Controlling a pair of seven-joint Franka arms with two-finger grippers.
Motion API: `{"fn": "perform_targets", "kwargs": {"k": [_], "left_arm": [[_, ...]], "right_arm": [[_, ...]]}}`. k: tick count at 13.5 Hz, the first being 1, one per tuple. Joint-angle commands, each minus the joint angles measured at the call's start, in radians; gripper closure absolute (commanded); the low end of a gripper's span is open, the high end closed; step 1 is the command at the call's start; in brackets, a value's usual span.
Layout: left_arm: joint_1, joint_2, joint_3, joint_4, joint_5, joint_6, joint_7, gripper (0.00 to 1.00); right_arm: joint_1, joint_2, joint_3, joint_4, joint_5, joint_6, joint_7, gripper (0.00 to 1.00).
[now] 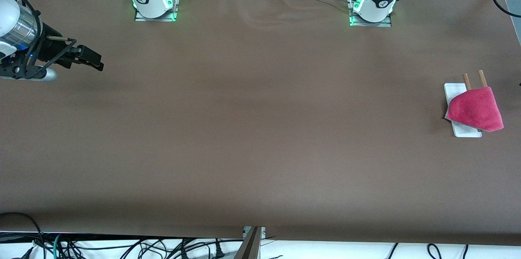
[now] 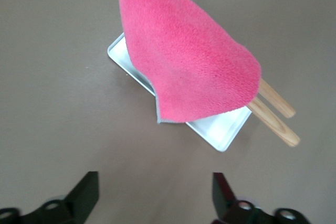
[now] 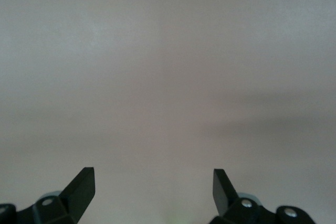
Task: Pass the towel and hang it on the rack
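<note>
The pink-red towel (image 1: 476,109) hangs draped over the rack's two wooden rods (image 1: 482,77), above the white base (image 1: 454,92), at the left arm's end of the table. In the left wrist view the towel (image 2: 184,61) covers most of the rods (image 2: 275,114) and the base (image 2: 220,127). My left gripper (image 2: 156,192) is open and empty, up in the air and apart from the towel; it is out of the front view. My right gripper (image 1: 93,60) is open and empty over the right arm's end of the table, and its wrist view (image 3: 154,190) shows only bare brown table.
The two arm bases (image 1: 154,0) (image 1: 372,4) stand along the table's edge farthest from the front camera. Cables (image 1: 122,249) hang below the table's near edge. A brown cloth (image 1: 260,120) covers the table.
</note>
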Motion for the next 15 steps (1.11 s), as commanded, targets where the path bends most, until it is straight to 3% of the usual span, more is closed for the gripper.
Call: {"fn": "perform_targets", "kwargs": {"k": [1, 4, 9, 13, 15], "left_arm": [[-0.081, -0.136, -0.002, -0.018, 0.121, -0.061, -0.104, 0.00], [-0.179, -0.226, -0.008, -0.018, 0.152, -0.242, -0.370, 0.00], [-0.433, -0.351, -0.014, -0.018, 0.187, -0.407, -0.814, 0.00], [-0.601, -0.420, -0.019, -0.057, 0.187, -0.411, -1.126, 0.00], [-0.645, -0.511, -0.043, -0.185, 0.171, -0.346, -1.380, 0.00]], "right_arm": [[0.012, -0.028, -0.008, -0.041, -0.040, 0.032, -0.018, 0.01], [0.012, -0.014, -0.008, -0.043, -0.059, 0.061, -0.077, 0.01], [0.015, -0.002, -0.008, -0.003, -0.059, 0.048, -0.083, 0.01], [0.022, 0.035, -0.010, 0.034, -0.071, 0.056, -0.074, 0.01], [0.029, 0.047, -0.008, 0.052, -0.063, 0.058, -0.072, 0.01]]}}
